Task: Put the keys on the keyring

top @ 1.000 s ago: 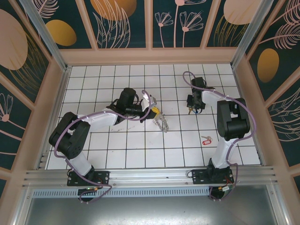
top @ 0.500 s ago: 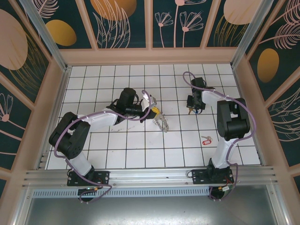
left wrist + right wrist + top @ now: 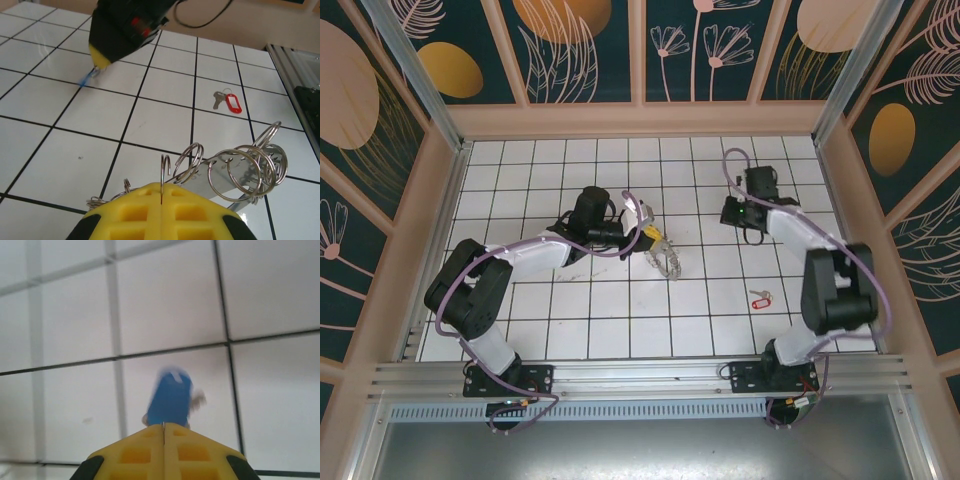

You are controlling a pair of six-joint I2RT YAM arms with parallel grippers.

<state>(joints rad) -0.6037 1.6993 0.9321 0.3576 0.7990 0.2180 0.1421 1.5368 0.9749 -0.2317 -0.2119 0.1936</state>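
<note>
With right fingers (image 3: 135, 455) pinched shut on the blue-tagged key (image 3: 170, 397) and left fingers (image 3: 130, 215) clamping the keyring (image 3: 235, 175), either thin grip could slip.

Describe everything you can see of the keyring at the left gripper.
The keyring is a thin, shiny, silvery metal band fringed with small wire split loops that stand up along it. The left gripper is shut on it, with one wire loop pinched between the yellow fingers. From there the keyring runs out to the right over the white tiled table. Whether its far end touches the tiles cannot be told. No tagged key is seen on its loops.
</note>
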